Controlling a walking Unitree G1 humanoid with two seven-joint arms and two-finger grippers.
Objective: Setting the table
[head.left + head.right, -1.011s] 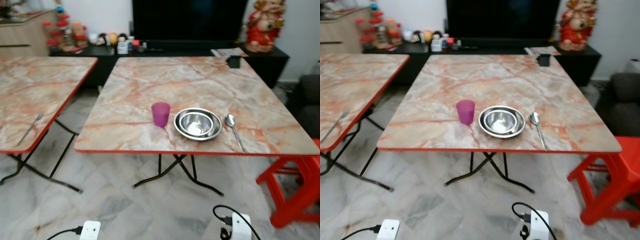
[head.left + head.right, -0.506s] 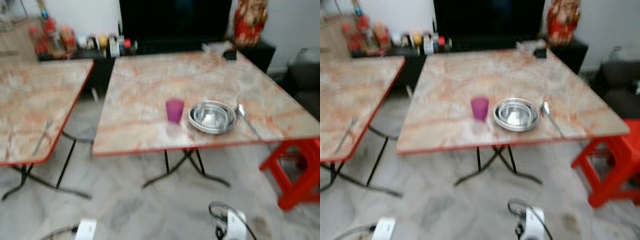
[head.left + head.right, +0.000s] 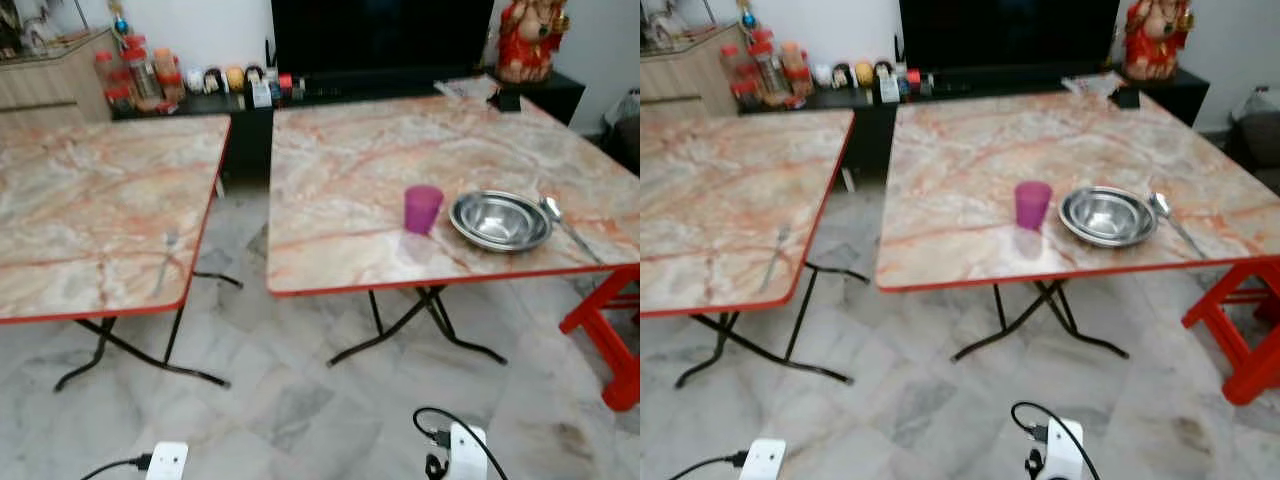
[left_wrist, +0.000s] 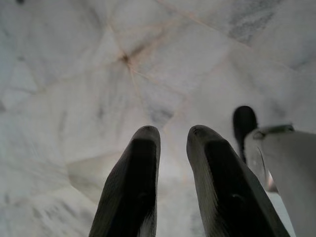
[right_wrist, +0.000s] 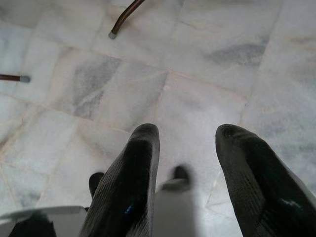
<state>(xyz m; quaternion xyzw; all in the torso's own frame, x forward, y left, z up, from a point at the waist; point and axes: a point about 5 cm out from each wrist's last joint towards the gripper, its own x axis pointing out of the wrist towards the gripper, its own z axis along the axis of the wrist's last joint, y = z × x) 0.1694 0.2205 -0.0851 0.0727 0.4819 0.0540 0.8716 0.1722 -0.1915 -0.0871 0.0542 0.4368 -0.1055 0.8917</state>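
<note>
On the right-hand folding table with the pink marble-pattern top and red edge, a translucent purple plastic cup stood upright near the front edge. Just beside it, on the robot's right, sat a round stainless-steel bowl, and past the bowl a metal spoon lay flat on the tabletop, its bowl end pointing away from the robot. A second folding table of the same marble pattern stood to the left, apart from the first by a narrow gap, and a metal fork lay on it close to its front right corner. Behind both tables ran a low black cabinet with small jars and ornaments along its top, a dark television screen above it, and a red and gold figurine at its right end. A red plastic stool stood at the right table's near corner.

Both arms hung low over the grey-veined marble floor tiles. The left gripper held nothing, its two black fingers only slightly apart. The right gripper also held nothing, its fingers spread wider.
</note>
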